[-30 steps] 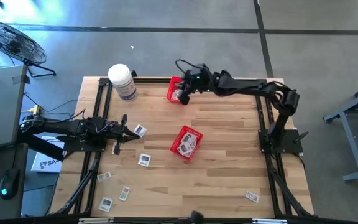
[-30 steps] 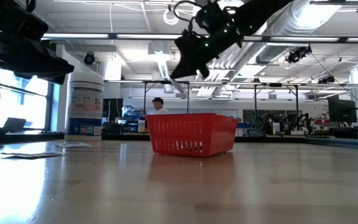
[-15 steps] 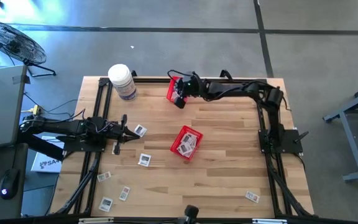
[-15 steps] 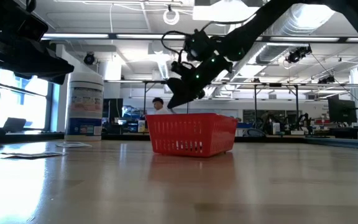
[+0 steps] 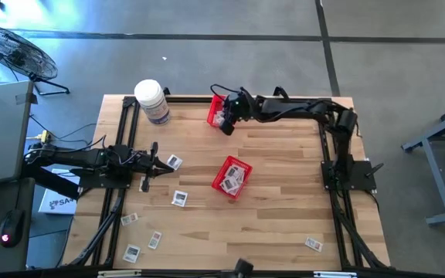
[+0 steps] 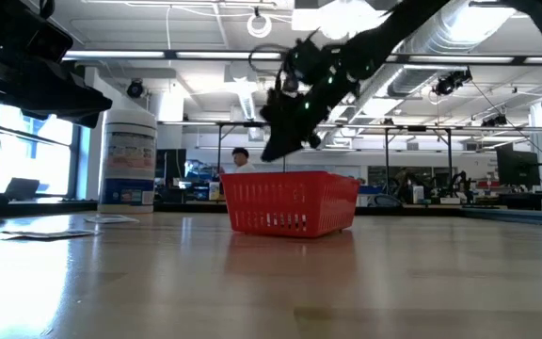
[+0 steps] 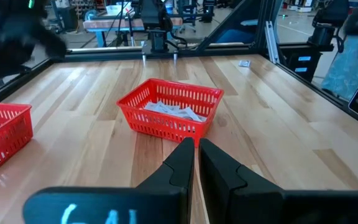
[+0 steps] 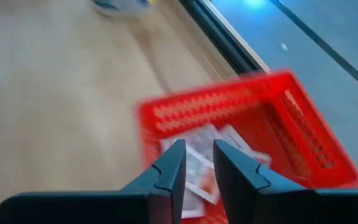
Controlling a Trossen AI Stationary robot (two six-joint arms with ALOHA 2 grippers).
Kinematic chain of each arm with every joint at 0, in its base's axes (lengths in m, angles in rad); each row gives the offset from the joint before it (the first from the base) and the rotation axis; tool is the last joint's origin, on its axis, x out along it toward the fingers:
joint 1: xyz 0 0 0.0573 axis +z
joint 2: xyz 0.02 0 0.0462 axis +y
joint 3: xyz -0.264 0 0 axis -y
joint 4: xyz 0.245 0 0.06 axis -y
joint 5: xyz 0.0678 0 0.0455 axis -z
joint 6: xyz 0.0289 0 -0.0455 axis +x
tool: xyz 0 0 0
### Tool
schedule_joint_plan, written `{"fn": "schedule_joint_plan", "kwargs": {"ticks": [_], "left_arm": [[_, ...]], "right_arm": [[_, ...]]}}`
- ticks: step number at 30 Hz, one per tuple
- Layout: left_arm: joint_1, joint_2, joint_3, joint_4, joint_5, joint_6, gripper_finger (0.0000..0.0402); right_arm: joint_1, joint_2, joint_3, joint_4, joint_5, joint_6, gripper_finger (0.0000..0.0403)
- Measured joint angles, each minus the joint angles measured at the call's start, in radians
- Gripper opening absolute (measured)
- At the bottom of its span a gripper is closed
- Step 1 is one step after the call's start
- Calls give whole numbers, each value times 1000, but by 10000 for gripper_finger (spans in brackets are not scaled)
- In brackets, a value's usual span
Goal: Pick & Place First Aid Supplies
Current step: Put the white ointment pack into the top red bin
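My right gripper point(image 5: 229, 117) point(image 8: 197, 149) hovers just above the far red mesh basket point(image 5: 216, 110) point(image 8: 278, 106), fingers pointing down, slightly apart and empty. White-grey packets point(image 8: 232, 142) lie inside that basket. A second red basket point(image 5: 232, 177) point(image 7: 169, 112) at mid-table also holds packets. Loose packets lie flat on the wood near the left side point(image 5: 174, 161) point(image 5: 179, 198) point(image 5: 129, 219), and one sits by the near right corner point(image 5: 313, 244). My left gripper point(image 5: 161, 164) point(image 7: 196, 146) waits shut at the table's left edge.
A big white labelled jar point(image 5: 151, 100) point(image 6: 128, 155) stands at the far left corner. More packets lie near the near left corner point(image 5: 154, 240) point(image 5: 132, 252). Black rails frame the table. Bare wood stretches between the mid basket and the right edge. A person shows in the room beyond.
My right gripper came down over the far basket, then lifted a little and drew slightly toward the table's right. The white packet that hung below its fingers a second ago is no longer there.
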Motion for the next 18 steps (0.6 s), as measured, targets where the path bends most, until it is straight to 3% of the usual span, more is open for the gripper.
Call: {"fn": "schedule_joint_plan", "kwargs": {"ticks": [7,11,14,18], "left_arm": [[0,0,0,0,0,0,21],[0,0,0,0,0,0,21],[0,0,0,0,0,0,21],[0,0,0,0,0,0,21]], "right_arm": [[139,-191,0,-225,-134,-43,79],[285,-280,-3,-446,-135,-20,80],[408,-306,-26,-599,-92,72,84],[573,-309,-69,-771,-40,321,95]]}}
